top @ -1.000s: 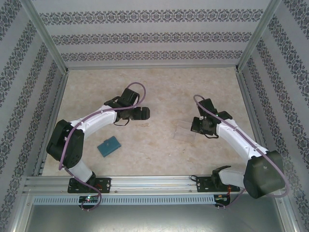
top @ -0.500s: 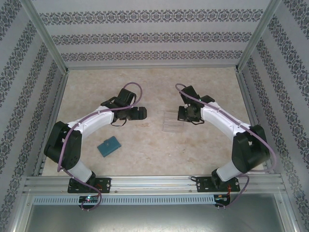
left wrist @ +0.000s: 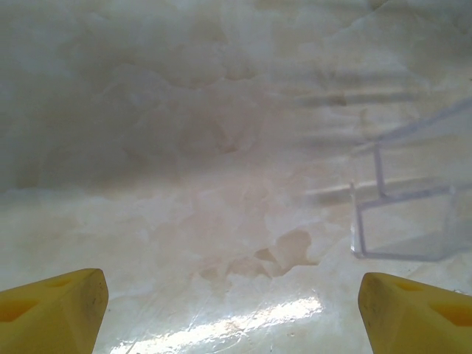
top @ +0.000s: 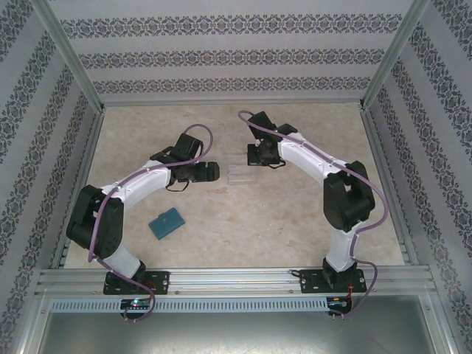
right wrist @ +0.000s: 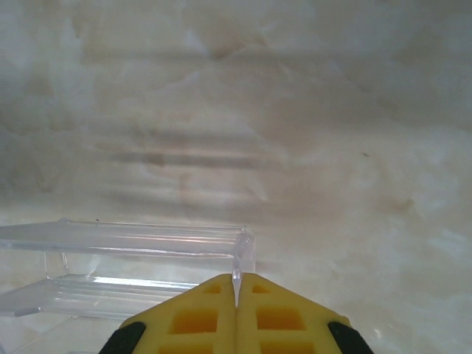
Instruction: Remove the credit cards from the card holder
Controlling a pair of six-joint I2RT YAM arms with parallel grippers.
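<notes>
Mid-table, right gripper [right wrist: 237,284] pinches a wall of the clear plastic box [right wrist: 133,243]; left gripper [left wrist: 232,295] gapes wide and empty beside it. Teal-blue folded card holder [top: 167,223] lies well apart, near the left arm's base [top: 136,280]. Risk: the thin, slick wall slips from the pinch and the box drops or skids.

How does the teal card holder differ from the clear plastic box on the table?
The card holder is opaque teal; the clear box is see-through. The card holder lies free near the left arm's base; the clear box sits farther out, its wall pinched in the right jaws. Both are small and rectangular.
</notes>
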